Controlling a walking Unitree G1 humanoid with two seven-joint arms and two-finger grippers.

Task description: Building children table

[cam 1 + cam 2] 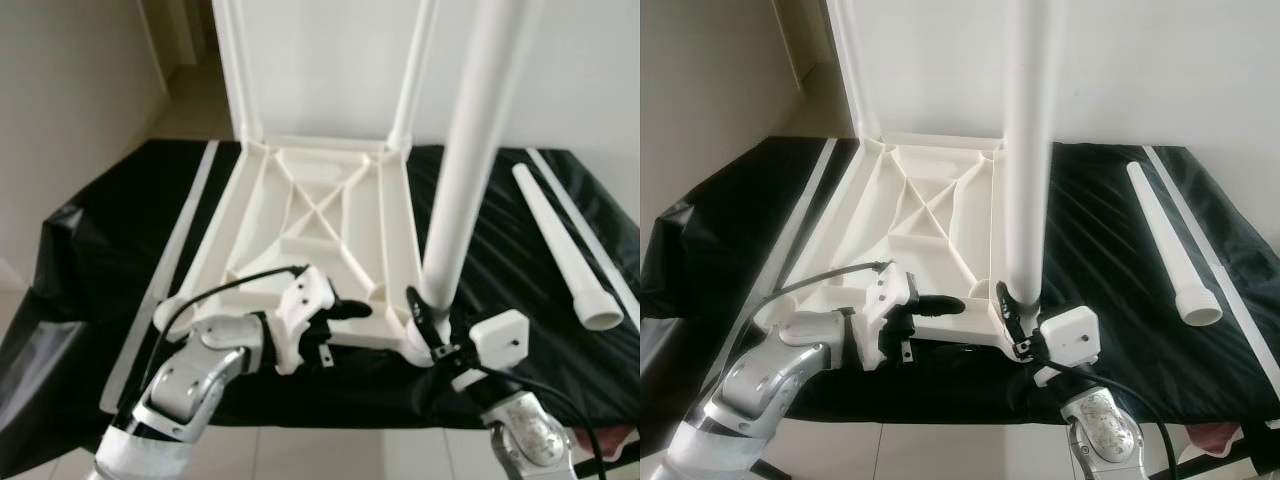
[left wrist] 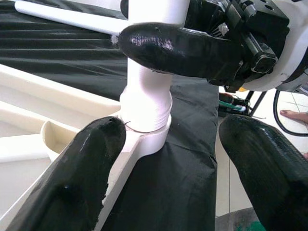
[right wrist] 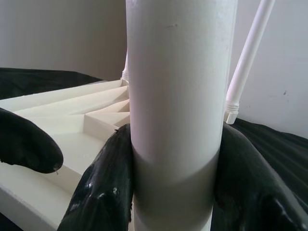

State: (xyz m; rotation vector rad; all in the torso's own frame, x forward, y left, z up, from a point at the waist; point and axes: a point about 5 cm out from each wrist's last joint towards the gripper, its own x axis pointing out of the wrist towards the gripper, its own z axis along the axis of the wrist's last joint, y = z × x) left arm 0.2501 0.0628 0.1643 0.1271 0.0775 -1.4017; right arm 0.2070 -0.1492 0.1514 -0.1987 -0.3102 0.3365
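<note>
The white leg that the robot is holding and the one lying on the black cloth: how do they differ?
The held leg stands upright in a corner socket of the upturned tabletop, clamped by the right gripper. The loose leg lies flat on the black cloth, untouched, its threaded end towards the robot. Both are white tapered tubes.

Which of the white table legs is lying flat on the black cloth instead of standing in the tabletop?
The loose leg on the robot's right, lying apart from the upturned tabletop; the others stand upright in corner sockets.
</note>
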